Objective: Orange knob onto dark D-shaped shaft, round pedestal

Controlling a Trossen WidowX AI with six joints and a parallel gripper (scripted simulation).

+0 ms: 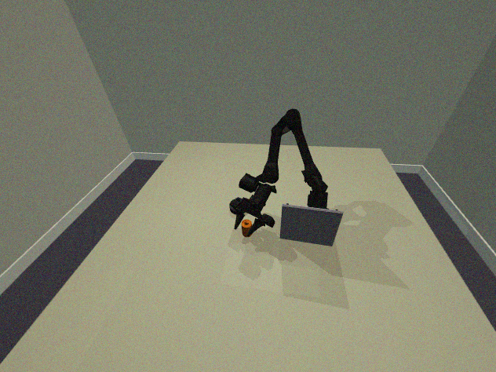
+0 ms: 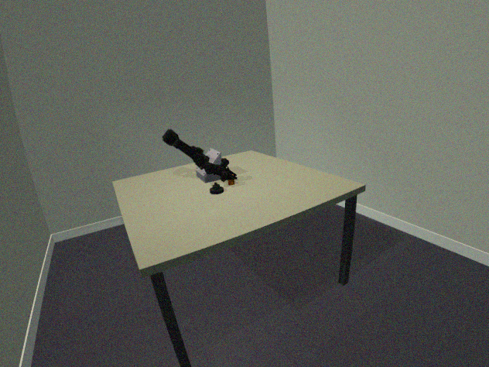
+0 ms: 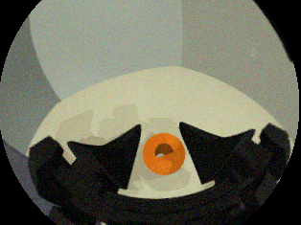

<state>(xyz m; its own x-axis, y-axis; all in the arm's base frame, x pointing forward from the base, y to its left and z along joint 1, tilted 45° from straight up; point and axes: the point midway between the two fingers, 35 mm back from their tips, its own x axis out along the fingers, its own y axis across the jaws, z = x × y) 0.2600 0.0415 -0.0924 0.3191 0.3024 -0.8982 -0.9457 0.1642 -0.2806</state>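
The orange knob stands upright on the table between my fingers. Its open hole faces the wrist camera, and a flat side shows inside the hole. My gripper is open, low over the table, with a gap on each side of the knob. The dark round pedestal with its shaft stands on the table a short way from the knob, in the exterior view only. In the top view it is hidden behind the grey panel.
The upright grey panel stands next to the arm's base; it also shows in the exterior view. The beige table has edges all round, and the dark floor lies below.
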